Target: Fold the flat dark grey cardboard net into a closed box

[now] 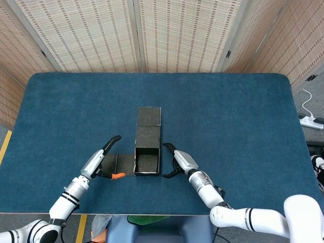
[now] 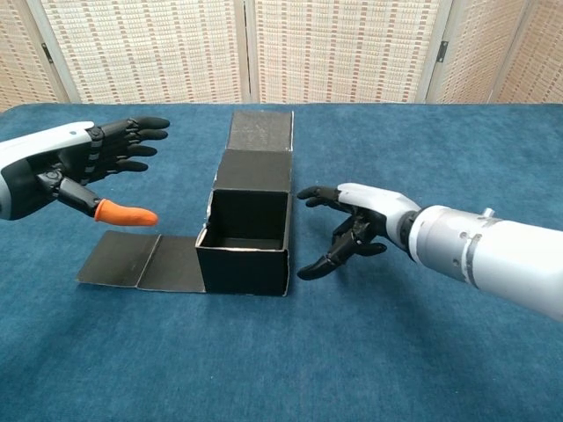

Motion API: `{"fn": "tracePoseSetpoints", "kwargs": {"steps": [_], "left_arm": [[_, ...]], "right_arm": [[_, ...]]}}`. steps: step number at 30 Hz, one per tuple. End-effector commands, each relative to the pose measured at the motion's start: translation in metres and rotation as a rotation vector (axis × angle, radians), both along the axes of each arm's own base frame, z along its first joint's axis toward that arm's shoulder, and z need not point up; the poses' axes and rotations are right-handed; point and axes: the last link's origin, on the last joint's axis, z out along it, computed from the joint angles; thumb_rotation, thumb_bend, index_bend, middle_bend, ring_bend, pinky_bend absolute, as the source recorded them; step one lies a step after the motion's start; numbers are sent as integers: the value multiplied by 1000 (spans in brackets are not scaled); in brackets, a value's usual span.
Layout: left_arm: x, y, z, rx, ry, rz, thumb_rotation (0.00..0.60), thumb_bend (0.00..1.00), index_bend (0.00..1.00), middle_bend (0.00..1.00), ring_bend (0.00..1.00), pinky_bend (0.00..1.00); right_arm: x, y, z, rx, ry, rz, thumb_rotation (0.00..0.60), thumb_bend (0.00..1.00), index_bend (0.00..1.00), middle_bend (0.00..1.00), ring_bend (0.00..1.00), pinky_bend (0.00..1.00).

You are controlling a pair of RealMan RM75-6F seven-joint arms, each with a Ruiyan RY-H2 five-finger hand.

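Box (image 2: 243, 237) mid-table, half built: walls up, top open, lid panels flat behind, two flaps flat on its left. Right hand (image 2: 352, 236) just right of box, fingers spread, holding nothing; contact with wall hard to tell. Left hand (image 2: 92, 167) hovers over left flaps, open, empty, likely poised to lift them.

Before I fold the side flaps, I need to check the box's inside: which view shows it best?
The chest view: it looks into the open box, showing inner walls and floor. The head view shows the box from above, small, its inside dark.
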Motion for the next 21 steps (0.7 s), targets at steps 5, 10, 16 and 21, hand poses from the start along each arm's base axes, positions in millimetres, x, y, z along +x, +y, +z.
{"fn": "tracePoseSetpoints", "kwargs": {"steps": [5,10,16,21], "left_arm": [[0,0,0,-1,3,-1,600,176,0,0,0,62],[-3,0,-1,-4,3,6,600,176,0,0,0,62],[-8,-1,0,-7,-8,13,600,174,0,0,0,61],[-14,-3,6,13,-16,20,600,175,0,0,0,88]], "right_arm": [[7,8,-16,12,-90,-55,600,0,0,0,657,1000],[18,9,-29,-36,-122,-69,600,0,0,0,657,1000],[34,6,-48,-124,-147,-77,600,0,0,39,677,1000],[41,1,-61,-174,-165,-92,600,46,159,276,768,1000]]}}
